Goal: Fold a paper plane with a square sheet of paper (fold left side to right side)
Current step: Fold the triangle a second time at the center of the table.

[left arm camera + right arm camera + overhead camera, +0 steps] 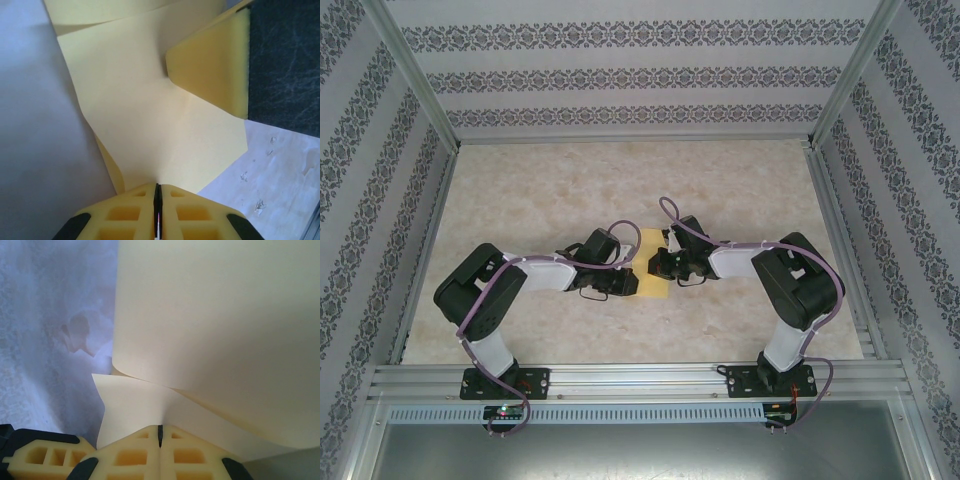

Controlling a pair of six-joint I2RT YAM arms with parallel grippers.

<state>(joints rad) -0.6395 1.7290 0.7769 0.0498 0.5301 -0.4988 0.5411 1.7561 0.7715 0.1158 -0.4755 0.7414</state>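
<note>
- The square sheet of paper (652,262) is in the middle of the worktop (570,180), right between the two arms.
- The left fingers (157,197) are closing on one edge of the sheet. The paper goes straight into the thin gap between them.
- The right fingers (160,435) are pressed together, and they pinch another edge.
- In the right wrist view the paper bends up and over in a soft curl. It is not pressed flat.
- In the left wrist view some layers lie over each other. I think a fold is being made, but I cannot tell how many are done.
- There is no pointy plane yet. I think most of the job is left: lay the side over, press the crease, then make the other folds.
</note>
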